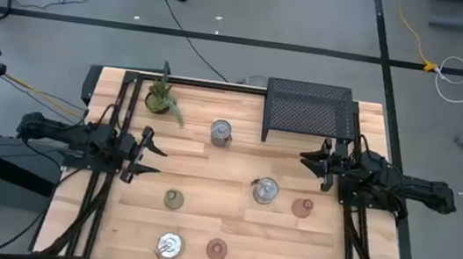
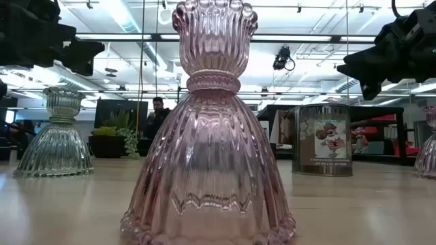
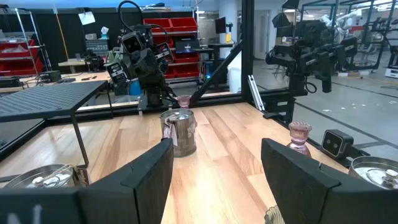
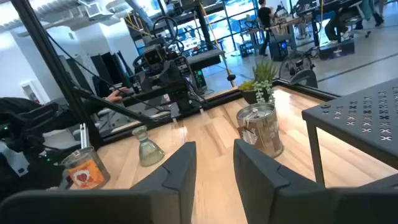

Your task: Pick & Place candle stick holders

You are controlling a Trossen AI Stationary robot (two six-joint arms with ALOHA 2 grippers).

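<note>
High view shows nothing placed yet, as far as I can judge: three holders and three lidded tins stand loose on the table (image 1: 236,161), none held. Nearest the front edge sit a lidded tin (image 1: 169,246) and the pink holder (image 1: 217,249). Next row back, the olive holder (image 1: 173,198), another lidded tin (image 1: 266,190) and a second pink holder (image 1: 302,207). Farther back stands the third tin, with the plant (image 1: 161,97) and the black rack (image 1: 308,109) at the rear edge; the rack's top is bare. The left gripper (image 1: 150,157) hovers at the left side with fingers spread and nothing between them. The right gripper (image 1: 309,161) hovers at the right side, fingers narrowly apart, also gripping nothing. All picks seem still to come.
</note>
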